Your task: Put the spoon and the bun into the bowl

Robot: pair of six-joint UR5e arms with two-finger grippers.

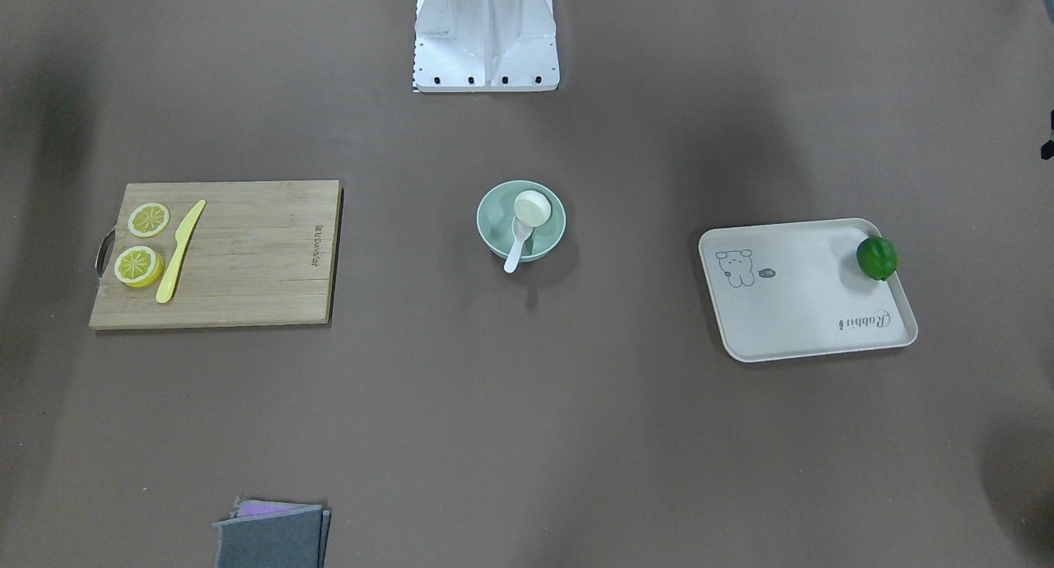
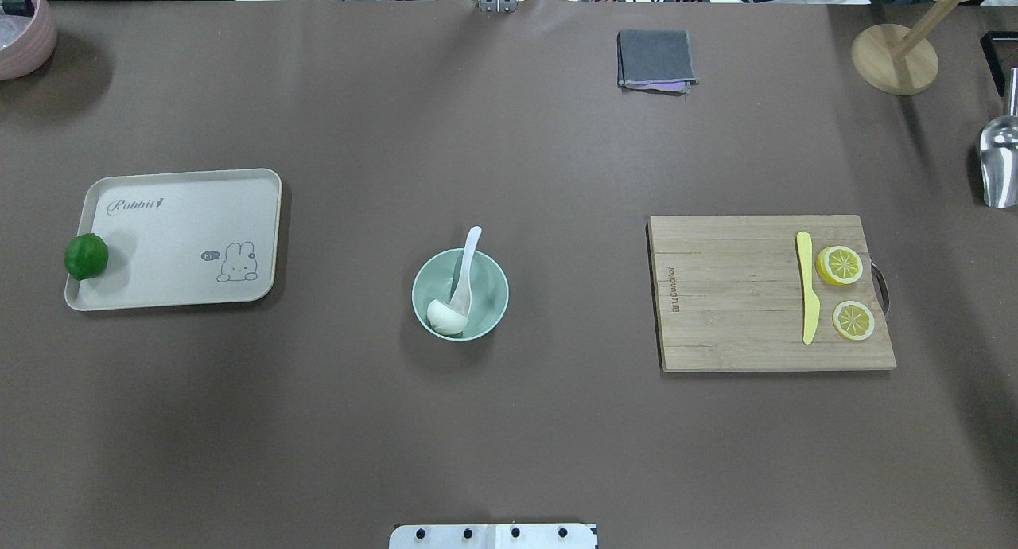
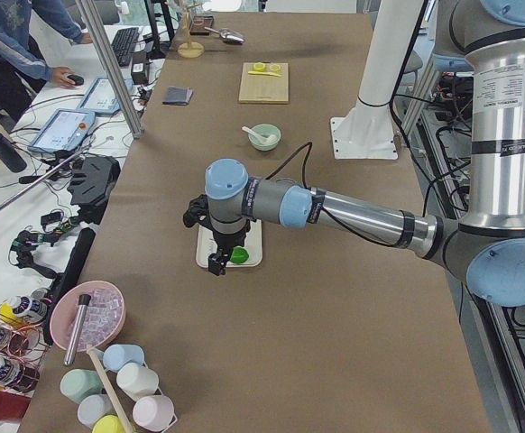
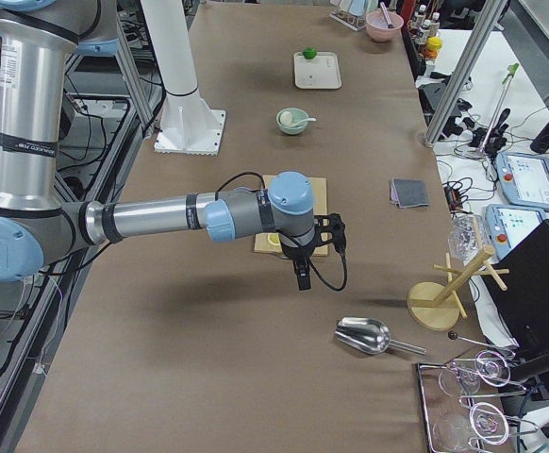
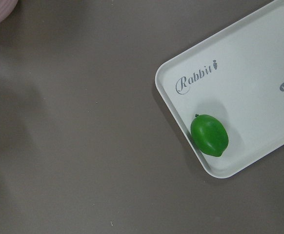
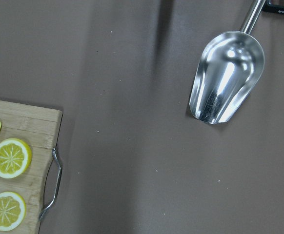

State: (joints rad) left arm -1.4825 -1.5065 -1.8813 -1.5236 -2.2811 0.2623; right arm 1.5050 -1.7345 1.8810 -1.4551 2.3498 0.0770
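The mint-green bowl (image 1: 492, 222) stands at the table's middle, also in the overhead view (image 2: 491, 293). The white bun (image 1: 533, 206) lies inside it (image 2: 445, 317). The white spoon (image 1: 517, 245) rests with its scoop in the bowl beside the bun and its handle over the rim (image 2: 470, 251). My left gripper (image 3: 217, 263) hangs high over the lime end of the cream tray, far from the bowl. My right gripper (image 4: 300, 278) hangs high past the cutting board's handle end. Both show only in the side views, so I cannot tell whether they are open or shut.
A cream tray (image 2: 183, 239) with a green lime (image 2: 86, 256) lies on my left. A wooden cutting board (image 2: 732, 294) with two lemon slices (image 2: 840, 265) and a yellow knife (image 2: 808, 290) lies on my right. A metal scoop (image 6: 227, 78), a folded grey cloth (image 2: 655, 59) and a wooden stand (image 2: 895, 58) lie farther off.
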